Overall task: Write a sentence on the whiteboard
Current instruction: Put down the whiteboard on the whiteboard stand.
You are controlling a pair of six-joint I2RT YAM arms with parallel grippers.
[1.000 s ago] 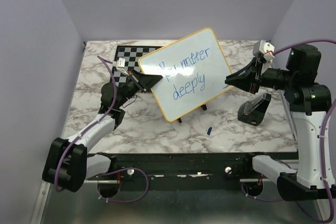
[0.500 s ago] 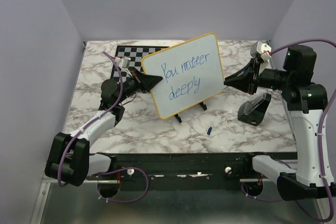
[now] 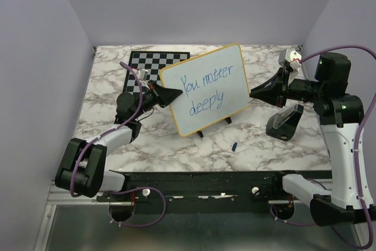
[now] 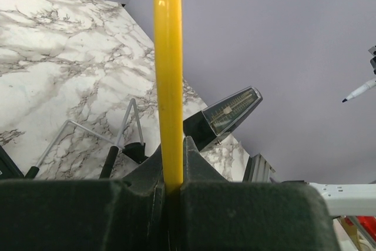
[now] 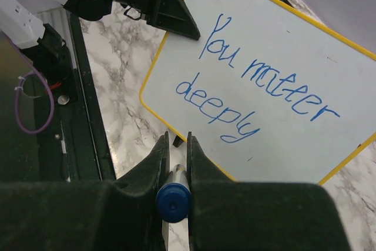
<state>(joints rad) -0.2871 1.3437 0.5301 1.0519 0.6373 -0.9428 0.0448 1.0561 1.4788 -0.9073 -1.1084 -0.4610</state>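
Pinching whiteboard (image 3: 205, 89), left end effector (image 3: 176, 93); marker (image 5: 172, 201), right end effector (image 3: 254, 93); marble tabletop (image 3: 147, 139), lilac walls (image 3: 194, 4).

A white tabletop (image 3: 106, 86) veined in grey fills the middle of the top view, closed in by plain pale lilac walls: one across the top (image 3: 194, 4), one down the left (image 3: 35, 86), one at upper right (image 3: 346, 10). The light is even and soft
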